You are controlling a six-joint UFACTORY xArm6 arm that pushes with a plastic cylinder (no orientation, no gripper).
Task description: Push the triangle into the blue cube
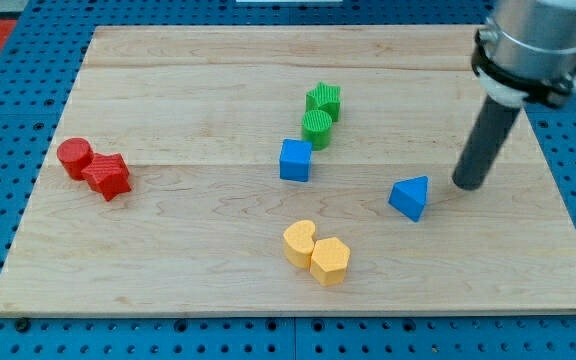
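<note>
The blue triangle (410, 197) lies on the wooden board (188, 260) right of centre. The blue cube (295, 160) sits to its left and a little higher in the view, about a hundred pixels away. My tip (466, 185) rests on the board just to the right of the triangle, slightly above it, with a small gap between them. The dark rod rises from the tip toward the view's top right.
A green star (324, 100) and green cylinder (316, 128) stand just above the blue cube. A yellow heart (299, 241) and yellow hexagon (331, 261) lie below it. A red cylinder (74, 156) and red star (108, 176) sit at the left.
</note>
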